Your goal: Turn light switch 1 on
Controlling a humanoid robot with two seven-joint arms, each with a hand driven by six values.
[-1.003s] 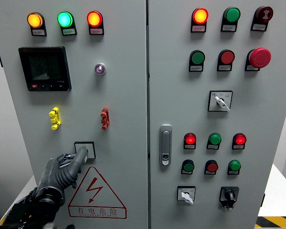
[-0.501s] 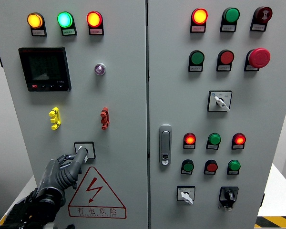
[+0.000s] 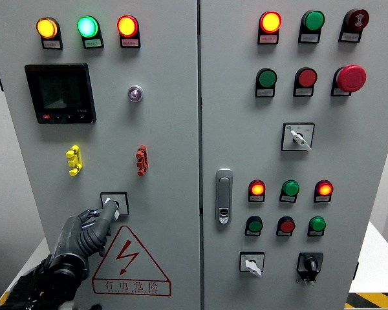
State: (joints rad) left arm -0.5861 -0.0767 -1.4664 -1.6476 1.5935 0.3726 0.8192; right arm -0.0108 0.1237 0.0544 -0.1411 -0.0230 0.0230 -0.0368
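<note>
Head view shows the left hand (image 3: 84, 236) raised at the lower left of the grey cabinet door (image 3: 168, 142), fingers (image 3: 107, 212) curled together around nothing, one extended fingertip touching the rotary switch (image 3: 114, 203) just above the red warning triangle (image 3: 130, 261).

Grey cabinet (image 3: 168, 129) carries a red-bordered warning triangle (image 3: 130, 258) (red lightning bolt inside) beside a black robot hand (image 3: 84, 236).

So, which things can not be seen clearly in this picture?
- Head view: the switch knob position, covered by the left hand.
- Head view: print on the small labels, too small.
- Head view: the display is dark, nothing readable.
- Right hand: outside the view.
</note>
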